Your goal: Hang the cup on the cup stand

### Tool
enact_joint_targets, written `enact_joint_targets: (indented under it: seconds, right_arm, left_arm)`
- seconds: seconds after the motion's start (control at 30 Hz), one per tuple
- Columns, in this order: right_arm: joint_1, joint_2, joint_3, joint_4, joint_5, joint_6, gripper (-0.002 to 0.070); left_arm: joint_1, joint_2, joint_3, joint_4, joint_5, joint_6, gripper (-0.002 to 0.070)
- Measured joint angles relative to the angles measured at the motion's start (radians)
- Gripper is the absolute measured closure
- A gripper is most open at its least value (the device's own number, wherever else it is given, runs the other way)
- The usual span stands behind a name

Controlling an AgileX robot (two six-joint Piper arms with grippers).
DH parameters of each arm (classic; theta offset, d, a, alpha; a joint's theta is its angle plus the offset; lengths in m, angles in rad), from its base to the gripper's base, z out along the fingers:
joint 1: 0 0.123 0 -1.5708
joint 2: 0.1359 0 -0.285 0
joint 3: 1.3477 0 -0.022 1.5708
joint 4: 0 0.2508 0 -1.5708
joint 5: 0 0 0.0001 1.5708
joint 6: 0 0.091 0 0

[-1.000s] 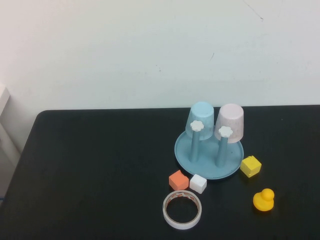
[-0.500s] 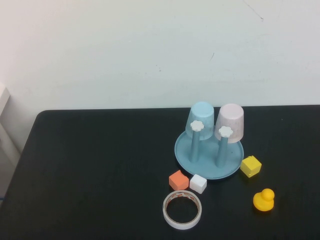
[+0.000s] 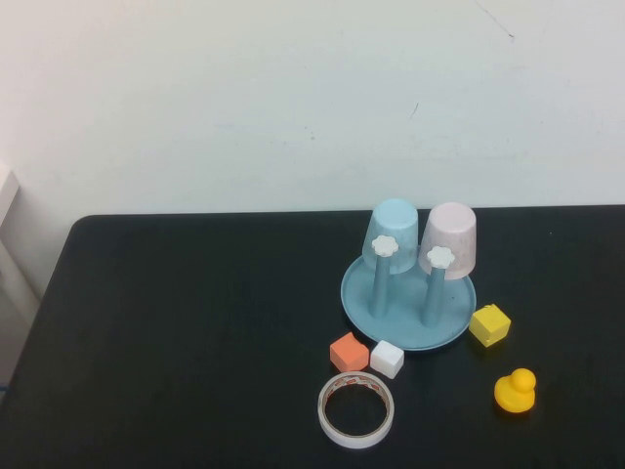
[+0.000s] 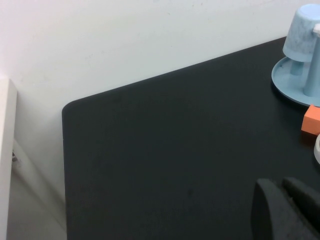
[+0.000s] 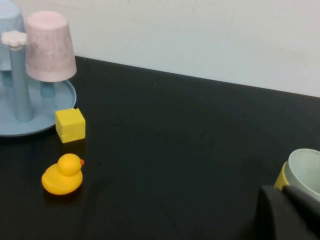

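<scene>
both grippers sit off the high view; the left gripper [image 4: 287, 210] shows only as a dark tip in its own wrist view, well above the table [image 3: 195, 322], the right gripper [image 5: 290, 212] likewise in its own, and whether either pair of fingers is spread or pressed together i cannot tell. neither holds anything visible. the cup [image 3: 451, 240], pale pink, tapered, matte plastic, hangs upside down on a far peg of the cup stand [image 3: 408, 303], beside the light blue cup [image 3: 393, 234]. the hanging looks done; the next move likely calls only for staying clear. glossy round dish base, slim pegs with white flower caps.
</scene>
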Motion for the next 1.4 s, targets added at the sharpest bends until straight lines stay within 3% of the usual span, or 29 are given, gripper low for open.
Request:
enact_joint_targets:
  seconds: [0.43, 0.6, 0.87, 1.1, 1.23, 1.4]
  right_arm:
    - [0.000, 0.000, -0.002, 0.000, 0.003, -0.002, 0.0677]
    - [0.000, 0.000, -0.002, 0.000, 0.005, -0.002, 0.0678]
    - [0.000, 0.000, -0.002, 0.000, 0.005, -0.002, 0.0678]
    - [0.000, 0.000, -0.002, 0.000, 0.005, -0.002, 0.0678]
    - [0.000, 0.000, -0.002, 0.000, 0.007, -0.002, 0.0678]
    - [0.000, 0.000, -0.002, 0.000, 0.007, -0.002, 0.0678]
  left_arm:
    - [0.000, -0.004, 0.013, -0.005, -0.008, -0.002, 0.0676]
    - [0.030, -0.042, 0.108, -0.109, -0.059, 0.100, 0.0676]
    - [0.329, -0.125, 0.256, -0.421, -0.415, 0.385, 0.0676]
    - [0.565, -0.128, 0.299, -0.440, -0.469, 0.400, 0.0676]
    - [0.636, -0.135, 0.322, -0.442, -0.475, 0.392, 0.0676]
    - [0.649, -0.144, 0.322, -0.437, -0.460, 0.368, 0.0676]
